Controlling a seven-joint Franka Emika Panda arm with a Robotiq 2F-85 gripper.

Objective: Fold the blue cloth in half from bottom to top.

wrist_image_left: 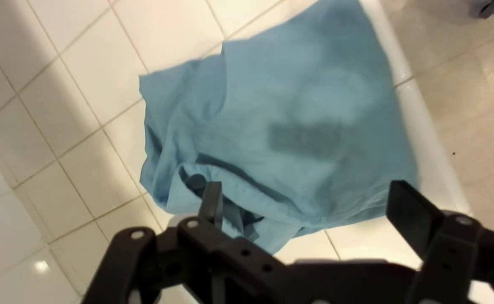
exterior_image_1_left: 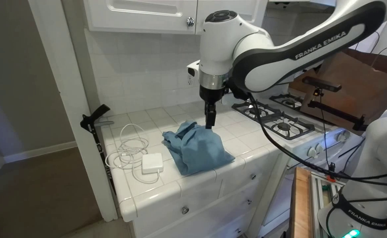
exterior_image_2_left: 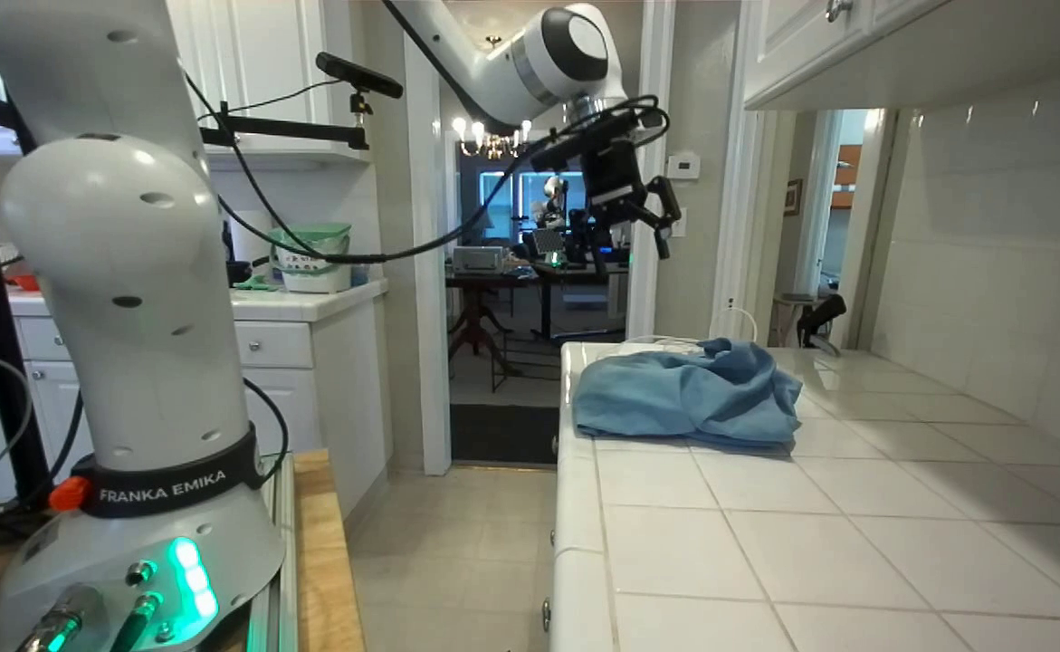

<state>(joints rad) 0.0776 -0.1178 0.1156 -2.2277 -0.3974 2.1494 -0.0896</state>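
Note:
The blue cloth (exterior_image_1_left: 201, 150) lies crumpled on the white tiled counter (exterior_image_1_left: 147, 115), close to its front edge. It is bunched up with raised folds on one side and flatter on the other. It also shows in an exterior view (exterior_image_2_left: 674, 394) and in the wrist view (wrist_image_left: 280, 93), where a curled fold forms an opening near one finger. My gripper (exterior_image_1_left: 210, 127) points down and is open and empty. In an exterior view the gripper (exterior_image_2_left: 631, 261) hangs well above the cloth, apart from it. In the wrist view the cloth lies below and between the spread fingers (wrist_image_left: 306, 190).
A white adapter (exterior_image_1_left: 152, 162) and coiled white cable (exterior_image_1_left: 129, 150) lie beside the cloth. A gas stove (exterior_image_1_left: 282, 127) adjoins the counter. A black grabber tool (exterior_image_1_left: 96, 119) leans at the counter's end. White cabinets (exterior_image_1_left: 143, 15) hang above. A tiled wall (exterior_image_1_left: 140, 72) stands behind.

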